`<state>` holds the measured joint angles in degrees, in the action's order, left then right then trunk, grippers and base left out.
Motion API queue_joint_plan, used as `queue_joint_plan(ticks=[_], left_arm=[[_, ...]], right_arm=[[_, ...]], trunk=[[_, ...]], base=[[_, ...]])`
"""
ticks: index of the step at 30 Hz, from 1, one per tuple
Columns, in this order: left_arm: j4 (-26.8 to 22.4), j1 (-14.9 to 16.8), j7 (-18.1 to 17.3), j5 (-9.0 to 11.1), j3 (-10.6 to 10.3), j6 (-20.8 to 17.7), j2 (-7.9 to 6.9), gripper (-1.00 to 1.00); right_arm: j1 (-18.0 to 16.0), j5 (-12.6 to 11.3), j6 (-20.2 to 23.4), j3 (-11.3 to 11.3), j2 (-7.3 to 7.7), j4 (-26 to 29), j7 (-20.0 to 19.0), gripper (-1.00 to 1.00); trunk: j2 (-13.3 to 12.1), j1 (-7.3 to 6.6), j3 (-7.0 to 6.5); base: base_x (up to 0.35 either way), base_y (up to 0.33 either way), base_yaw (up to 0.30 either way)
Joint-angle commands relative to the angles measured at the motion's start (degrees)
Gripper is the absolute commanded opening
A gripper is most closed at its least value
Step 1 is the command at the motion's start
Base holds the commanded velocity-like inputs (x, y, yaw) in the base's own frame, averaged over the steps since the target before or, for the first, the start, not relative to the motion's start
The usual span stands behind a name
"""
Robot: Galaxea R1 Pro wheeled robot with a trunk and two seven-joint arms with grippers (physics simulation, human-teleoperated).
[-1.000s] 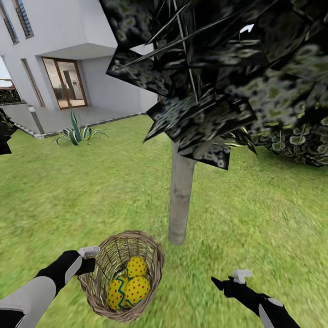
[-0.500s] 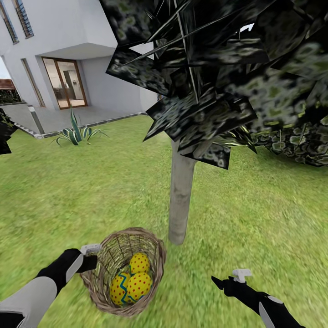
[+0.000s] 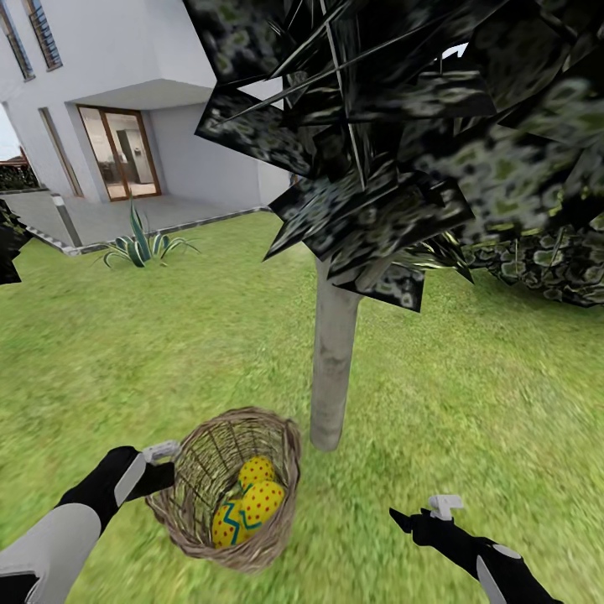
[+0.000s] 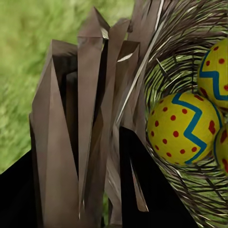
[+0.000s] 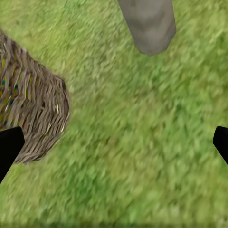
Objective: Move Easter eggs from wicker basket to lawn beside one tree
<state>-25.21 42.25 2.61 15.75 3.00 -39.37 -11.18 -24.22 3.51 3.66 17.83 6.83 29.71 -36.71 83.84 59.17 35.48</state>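
Left gripper (image 3: 165,457) clamps the tilted wicker basket (image 3: 201,495) beside the tree (image 3: 334,369); right gripper (image 3: 417,518) spread, empty. Risk: Easter eggs (image 3: 252,503) spilling uncontrolled.

The brown woven basket (image 3: 225,491) is tilted, its open mouth tipped toward the tree (image 3: 334,369), near the foot of that pale grey trunk under dark, jagged foliage. Inside lie 3 yellow eggs (image 3: 252,502) with red dots and blue-green zigzag bands, bunched against its lower wall. Mottled green lawn (image 3: 470,403) spreads all around the tree.
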Motion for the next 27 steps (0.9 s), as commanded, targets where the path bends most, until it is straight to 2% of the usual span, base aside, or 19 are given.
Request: queue_joint_plan(ticks=[1,4,6,7,9,11,21,27], left_arm=[[-0.1,0.0,0.8,1.2,0.2,-0.3,0.02,-1.00],[-0.1,0.1,6.3,1.4,0.3,-0.4,0.10,-1.00],[-0.1,0.1,7.6,1.3,0.3,-0.4,0.10,-1.00],[-0.1,0.2,7.7,1.3,0.3,-0.7,0.11,-1.00],[-0.2,0.4,7.7,1.3,0.3,-4.2,0.11,-1.00],[-0.2,0.4,7.7,1.3,0.3,-5.1,0.15,-1.00],[-1.9,0.4,7.7,1.4,0.3,-5.5,0.37,-1.00],[-1.9,0.4,7.7,1.5,0.3,-5.5,0.37,-1.00]], right_arm=[[0.0,0.4,0.4,0.5,-0.06,0.1,-0.5,1.00],[0.0,0.4,0.4,0.5,-0.06,0.1,-0.4,1.00],[0.0,0.4,0.5,0.4,-0.06,0.1,-0.4,1.00],[0.0,0.4,0.4,0.4,-0.06,0.1,-0.4,1.00],[0.0,0.4,0.4,0.4,-0.06,0.0,-0.4,1.00],[0.0,0.4,0.4,0.4,-0.06,0.0,-0.4,1.00],[0.0,0.4,0.4,0.5,-0.06,-0.1,-0.4,1.00],[0.0,0.4,0.4,0.5,-0.06,-0.1,-0.4,1.00]], trunk=[[0.0,0.00,0.05],[0.0,0.00,0.05],[0.0,0.00,0.05],[0.0,0.00,0.05],[0.0,0.00,0.05],[0.0,0.00,0.05],[0.0,0.00,0.05],[2.4,1.31,1.13]], base=[[0.000,0.000,0.000],[0.000,0.000,0.000],[0.000,0.000,0.000],[0.000,0.000,0.000],[0.000,0.000,0.000],[0.000,0.000,0.000],[0.000,0.000,0.000],[0.000,0.000,0.000]])
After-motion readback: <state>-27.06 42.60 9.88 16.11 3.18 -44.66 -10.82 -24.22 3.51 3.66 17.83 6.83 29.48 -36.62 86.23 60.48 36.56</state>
